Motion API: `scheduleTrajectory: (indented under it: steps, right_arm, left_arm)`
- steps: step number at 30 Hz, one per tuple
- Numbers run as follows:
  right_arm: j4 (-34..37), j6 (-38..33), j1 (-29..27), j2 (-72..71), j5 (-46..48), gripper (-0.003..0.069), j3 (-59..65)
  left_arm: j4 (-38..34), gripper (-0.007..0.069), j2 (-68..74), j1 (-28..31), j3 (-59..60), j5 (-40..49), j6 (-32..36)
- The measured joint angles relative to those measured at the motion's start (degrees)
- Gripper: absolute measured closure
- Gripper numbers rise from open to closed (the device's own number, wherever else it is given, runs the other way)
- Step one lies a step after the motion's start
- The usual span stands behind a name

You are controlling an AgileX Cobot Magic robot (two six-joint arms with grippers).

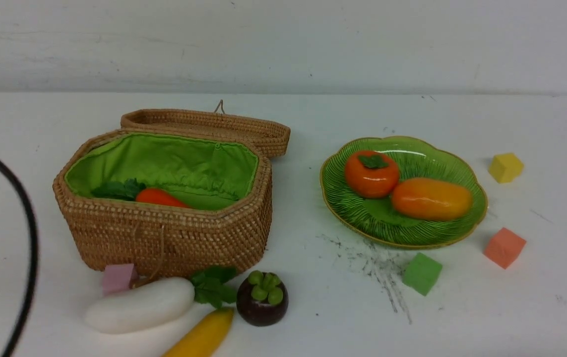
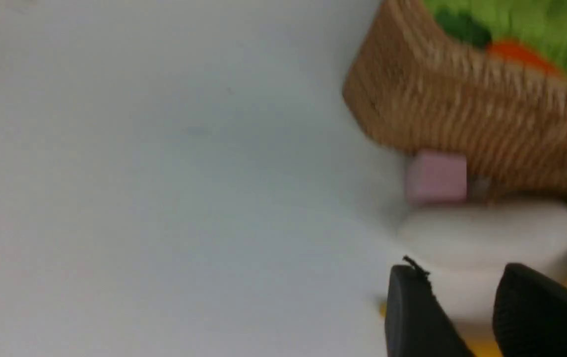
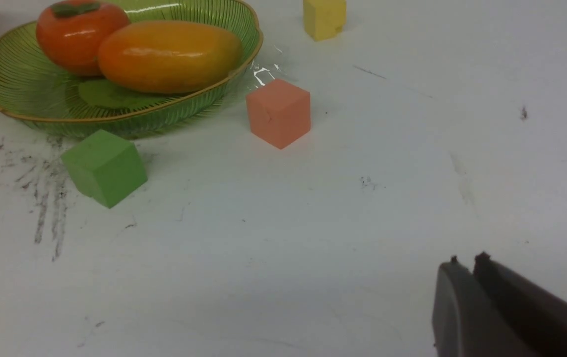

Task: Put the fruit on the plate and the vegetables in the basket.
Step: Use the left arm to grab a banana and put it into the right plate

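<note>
basket (image 1: 174, 238) holds carrot (image 1: 160, 197); plate (image 1: 362, 218) holds persimmon (image 1: 371, 174) and mango (image 1: 431, 199).

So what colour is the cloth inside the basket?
Bright green lining, clearest in the front view.

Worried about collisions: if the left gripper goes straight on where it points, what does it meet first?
Probably the white radish, lying just ahead of the left gripper; the pink cube and basket sit behind it. Depth is blurry.
</note>
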Motion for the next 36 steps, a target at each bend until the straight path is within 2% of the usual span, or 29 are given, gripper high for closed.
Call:
scheduleTrajectory:
  steps: [1, 3, 6, 9, 10, 13, 14, 15, 17, 21, 25, 28, 31, 36]
  right_arm:
    - [0.0, 0.0, 0.0, 0.0, 0.0, 0.0605, 0.0]
    - [0.0, 0.0, 0.0, 0.0, 0.0, 0.0605, 0.0]
    - [0.0, 0.0, 0.0, 0.0, 0.0, 0.0605, 0.0]
    - [0.0, 0.0, 0.0, 0.0, 0.0, 0.0605, 0.0]
    - [0.1, 0.0, 0.0, 0.0, 0.0, 0.0605, 0.0]
    - [0.1, 0.0, 0.0, 0.0, 0.0, 0.0605, 0.0]
    - [0.1, 0.0, 0.0, 0.0, 0.0, 0.0602, 0.0]
    - [0.1, 0.0, 0.0, 0.0, 0.0, 0.0602, 0.0]
    - [0.1, 0.0, 0.0, 0.0, 0.0, 0.0602, 0.0]
    - [0.1, 0.0, 0.0, 0.0, 0.0, 0.0602, 0.0]
    - [0.1, 0.0, 0.0, 0.0, 0.0, 0.0593, 0.0]
    - [0.1, 0.0, 0.0, 0.0, 0.0, 0.0588, 0.0]
    - [0.1, 0.0, 0.0, 0.0, 0.0, 0.0584, 0.0]
    - [0.1, 0.0, 0.0, 0.0, 0.0, 0.0581, 0.0]
  left_arm:
    - [-3.5, 0.0386, 3.0, -1.5, -0.4, 1.7, 6.1]
    - [-6.3, 0.0386, 5.1, -3.1, -0.7, 2.7, 9.7]
    - [-12.6, 0.0377, 11.3, -9.6, -2.1, 4.2, 16.0]
    - [-12.6, 0.0355, 16.2, -14.3, -2.4, 4.2, 16.9]
    - [-11.7, 0.0328, 20.3, -18.5, -2.4, 3.5, 17.3]
    - [-10.5, 0.0287, 24.9, -22.0, -2.4, 1.4, 17.3]
    - [-9.3, 0.0246, 28.9, -24.1, -2.4, -1.6, 17.0]
    - [-9.0, 0.0242, 29.3, -24.5, -2.4, -1.9, 16.9]
    - [-6.7, 0.0185, 35.0, -26.2, -2.5, -6.0, 16.8]
    - [-4.3, 0.0154, 41.5, -26.5, -2.7, -9.6, 16.8]
    - [-3.8, 0.0164, 47.0, -26.5, -2.7, -10.7, 16.8]
    - [-3.8, 0.0211, 48.7, -26.5, -2.7, -10.2, 16.9]
    - [-3.8, 0.0307, 48.8, -26.5, -3.6, -6.8, 18.2]
    - [-4.2, 0.0322, 47.5, -26.5, -7.5, 0.1, 21.7]
